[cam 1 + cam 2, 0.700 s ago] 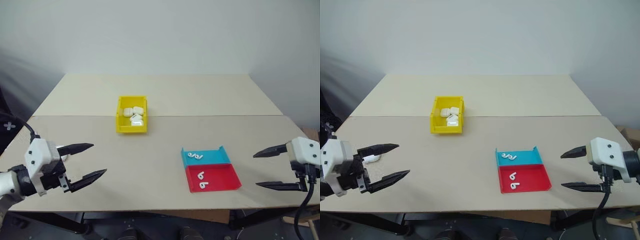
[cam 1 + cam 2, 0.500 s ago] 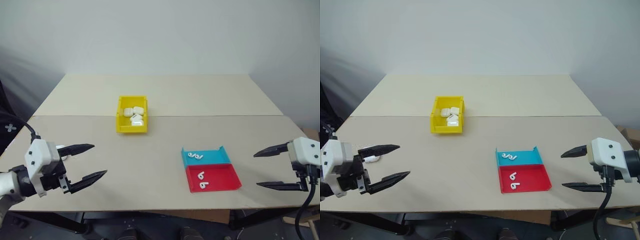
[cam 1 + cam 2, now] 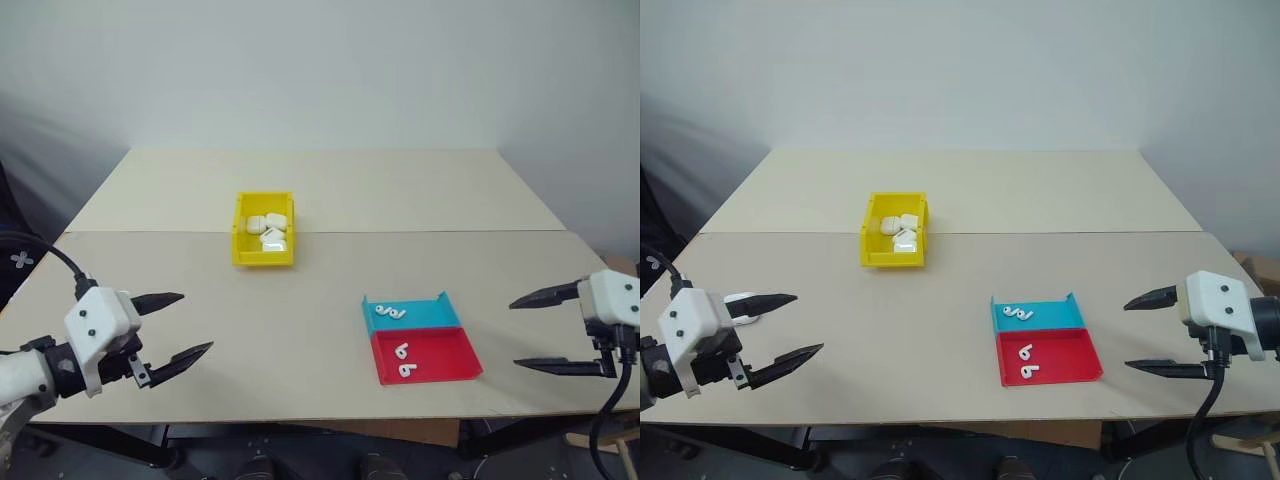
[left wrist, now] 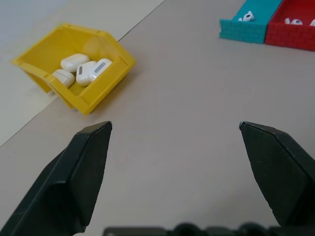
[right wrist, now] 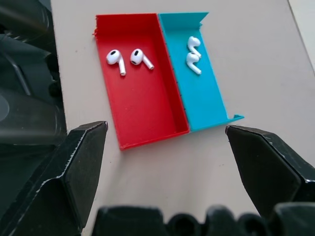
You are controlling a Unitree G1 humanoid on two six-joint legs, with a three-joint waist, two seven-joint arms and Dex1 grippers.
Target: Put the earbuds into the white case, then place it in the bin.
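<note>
Beige worktop (image 3: 320,330) carries one yellow bin (image 3: 264,243) holding four white cases (image 4: 81,70), a teal tray (image 5: 197,73) with two earbuds (image 5: 193,55), and a red tray (image 5: 142,103) with two more. Left pincer (image 3: 185,325) and right pincer (image 3: 535,332) hover wide open, empty.

No readable words, labels, brand names or numbers appear on anything here; the trays, the yellow bin (image 3: 264,243) and the white cases carry no lettering.
</note>
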